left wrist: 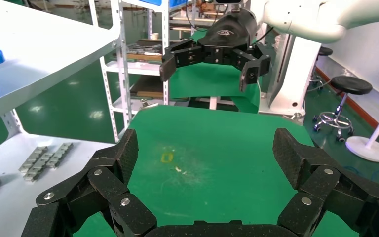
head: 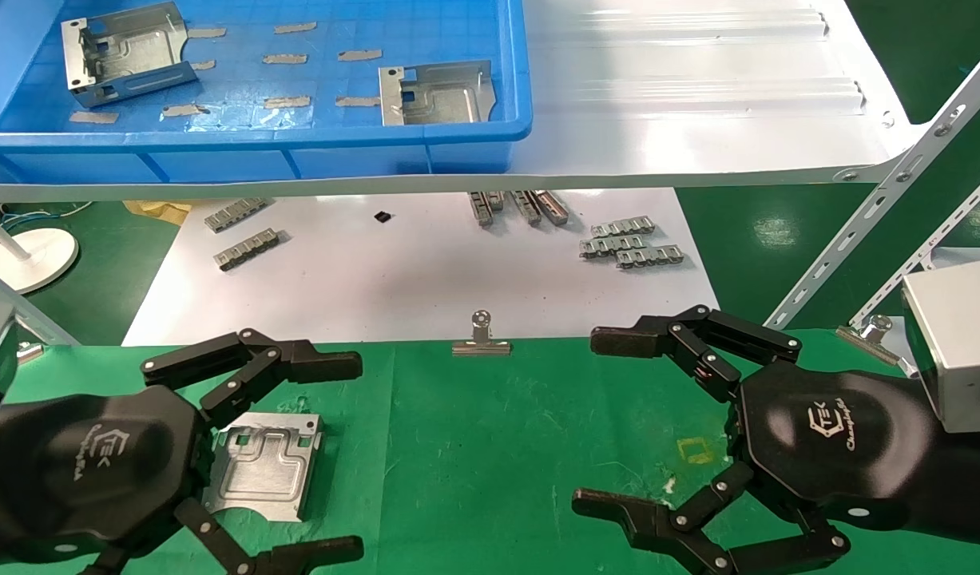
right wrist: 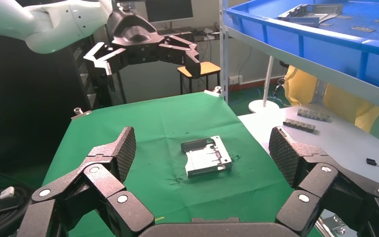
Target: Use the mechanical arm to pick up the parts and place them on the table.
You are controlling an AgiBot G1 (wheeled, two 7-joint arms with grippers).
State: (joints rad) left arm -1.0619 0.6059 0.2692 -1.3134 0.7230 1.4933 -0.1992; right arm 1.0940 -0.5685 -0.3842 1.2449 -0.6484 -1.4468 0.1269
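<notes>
One silver bracket (head: 262, 475) lies flat on the green table (head: 490, 447), apart from any finger; it also shows in the right wrist view (right wrist: 207, 157). My left gripper (head: 350, 459) is open and empty, and hangs in the air above and beside that bracket; the right wrist view shows it raised well off the cloth (right wrist: 143, 49). My right gripper (head: 601, 423) is open and empty over bare cloth at the right. Two more brackets (head: 126, 60) (head: 438, 94) lie in the blue bin (head: 258, 140) on the white shelf.
The glossy white shelf (head: 697, 104) overhangs the white sheet (head: 418, 279), which carries grey clip strips (head: 246, 247) (head: 629, 247). A binder clip (head: 482, 339) holds the cloth's far edge. Slotted rack rails (head: 881, 192) slant at the right. A fan base (head: 26, 259) stands at the far left.
</notes>
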